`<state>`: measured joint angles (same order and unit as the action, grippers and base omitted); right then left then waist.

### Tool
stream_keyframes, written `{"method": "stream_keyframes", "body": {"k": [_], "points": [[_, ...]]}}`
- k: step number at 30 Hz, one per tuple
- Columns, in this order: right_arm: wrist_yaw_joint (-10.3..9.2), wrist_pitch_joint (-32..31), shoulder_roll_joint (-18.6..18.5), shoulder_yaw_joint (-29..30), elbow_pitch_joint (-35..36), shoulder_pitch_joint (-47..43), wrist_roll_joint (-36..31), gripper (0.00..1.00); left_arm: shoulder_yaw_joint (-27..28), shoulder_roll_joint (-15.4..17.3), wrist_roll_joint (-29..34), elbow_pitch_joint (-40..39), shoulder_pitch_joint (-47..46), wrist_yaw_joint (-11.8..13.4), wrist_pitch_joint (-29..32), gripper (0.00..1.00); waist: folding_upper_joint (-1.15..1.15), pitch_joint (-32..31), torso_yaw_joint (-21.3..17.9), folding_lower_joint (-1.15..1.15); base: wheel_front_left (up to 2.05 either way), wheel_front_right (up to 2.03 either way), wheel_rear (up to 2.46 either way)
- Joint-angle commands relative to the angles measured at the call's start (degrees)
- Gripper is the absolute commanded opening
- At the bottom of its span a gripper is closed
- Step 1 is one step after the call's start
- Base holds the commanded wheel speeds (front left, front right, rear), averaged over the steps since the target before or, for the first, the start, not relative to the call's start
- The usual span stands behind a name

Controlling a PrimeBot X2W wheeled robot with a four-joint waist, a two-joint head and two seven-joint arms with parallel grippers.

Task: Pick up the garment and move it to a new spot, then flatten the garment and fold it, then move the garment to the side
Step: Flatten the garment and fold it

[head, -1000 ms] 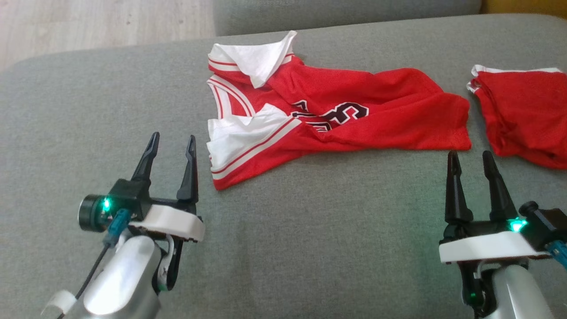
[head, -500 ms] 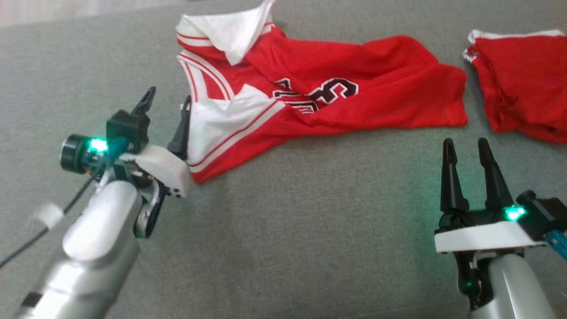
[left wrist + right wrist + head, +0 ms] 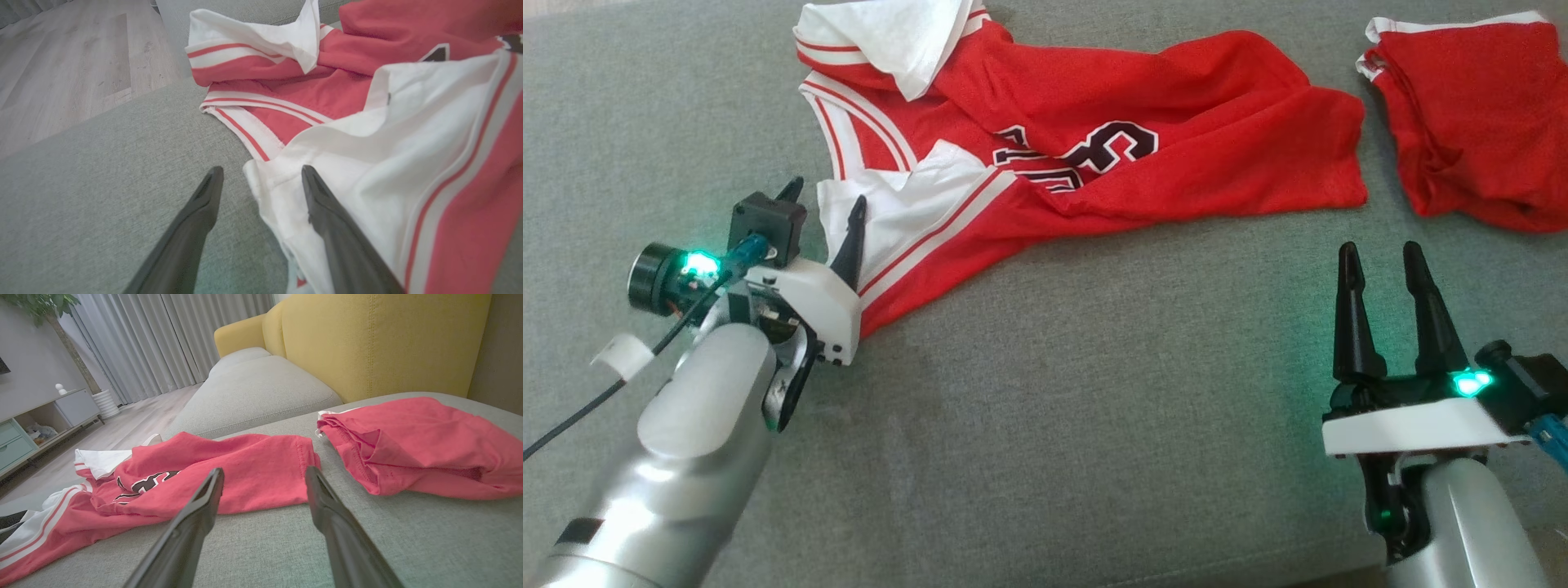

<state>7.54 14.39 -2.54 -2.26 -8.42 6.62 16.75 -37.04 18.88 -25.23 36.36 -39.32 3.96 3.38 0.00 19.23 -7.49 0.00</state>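
Straddling the jersey's (image 3: 1176, 122) white edge, the left gripper (image 3: 825, 196) gapes wide; the right gripper (image 3: 1380, 253) gapes empty at five o'clock.

Matt red mesh-cloth jersey (image 3: 1094, 155) on coarse grey woven upholstery (image 3: 1054, 408)

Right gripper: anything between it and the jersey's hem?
Nothing: a bare stretch of grey cushion separates the open right gripper from the red jersey, as the head and right wrist views show.
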Motion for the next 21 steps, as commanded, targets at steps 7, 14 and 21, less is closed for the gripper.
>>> {"method": "stream_keyframes", "body": {"k": [7, 14, 21], "points": [[-0.05, 0.6, -0.3, -1.3, 1.2, 1.6, 0.3, 1.0, 0.9, 1.1, 0.1, 0.0, -3.6, -1.1, -0.5, 0.0, 0.0, -0.2, 0.1, 0.0, 0.0, 0.0, 0.0], [-0.05, 0.6, -0.3, -1.0, 0.8, 1.4, 0.2, 1.0, 1.0, 1.5, 1.1, -1.2, -4.9, -0.9, -5.6, 0.0, 0.0, -1.6, 0.5, 0.0, 0.0, 0.0, 0.0], [-0.05, 0.6, -0.3, -1.1, 0.5, 0.9, 0.1, 1.0, 0.8, 3.6, 4.5, -3.2, -7.9, 0.5, -13.1, 0.0, 0.0, -3.5, 1.2, 0.0, 0.0, 0.0, 0.0]]}}
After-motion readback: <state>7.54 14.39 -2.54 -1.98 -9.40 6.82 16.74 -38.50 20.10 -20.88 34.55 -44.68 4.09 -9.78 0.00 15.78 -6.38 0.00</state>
